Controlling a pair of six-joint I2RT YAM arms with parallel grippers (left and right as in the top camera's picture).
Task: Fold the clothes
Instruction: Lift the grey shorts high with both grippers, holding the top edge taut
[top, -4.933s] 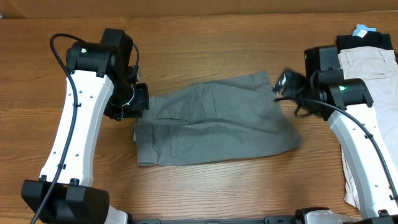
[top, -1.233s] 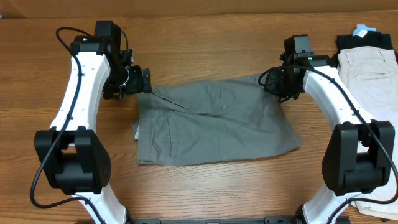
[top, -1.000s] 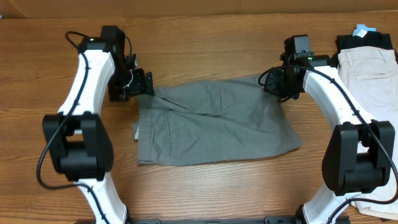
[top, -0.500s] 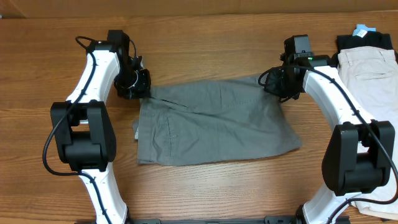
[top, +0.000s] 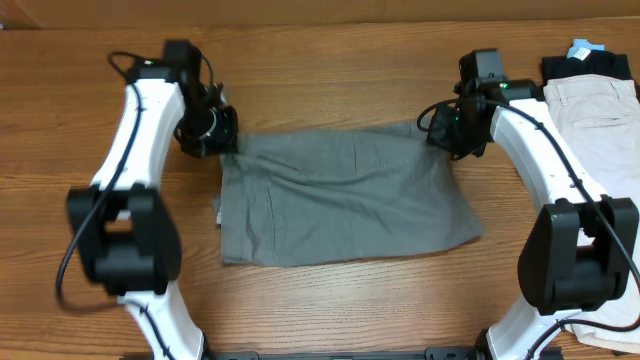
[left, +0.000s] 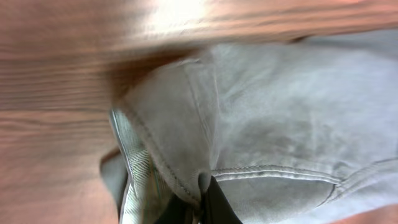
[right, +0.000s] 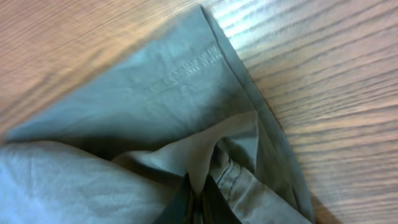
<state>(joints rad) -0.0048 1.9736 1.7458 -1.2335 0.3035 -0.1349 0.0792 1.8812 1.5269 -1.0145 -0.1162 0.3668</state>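
Folding work at the bench: a pair of medium-grey cotton twill shorts (top: 350, 205) lies spread across the middle of a brown wood-grain table (top: 330, 60), between two white-and-black robot arms. The left gripper (top: 220, 142) sits at the shorts' far left corner, its jaws clamped tight on the fabric there; the right gripper (top: 447, 135) sits at the far right corner, likewise pinched closed on the cloth; the near edge of the shorts rests flat on the wood.

From the left wrist, the shorts (left: 280, 118) fill most of the view; a stitched seam runs across into the left gripper (left: 202, 199) at the bottom edge, and a paler striped lining shows at the garment's left side.

From the right wrist, a hemmed corner of the shorts (right: 143, 106) with a double row of stitching lies on the wood, while a paler fold gathers into the right gripper (right: 199, 202).

At the table's right edge, well apart from the shorts, sits a folded beige garment (top: 600, 105); a black garment (top: 595, 66) lies just beyond it, a small pale blue tag (top: 580, 47) at its far edge.
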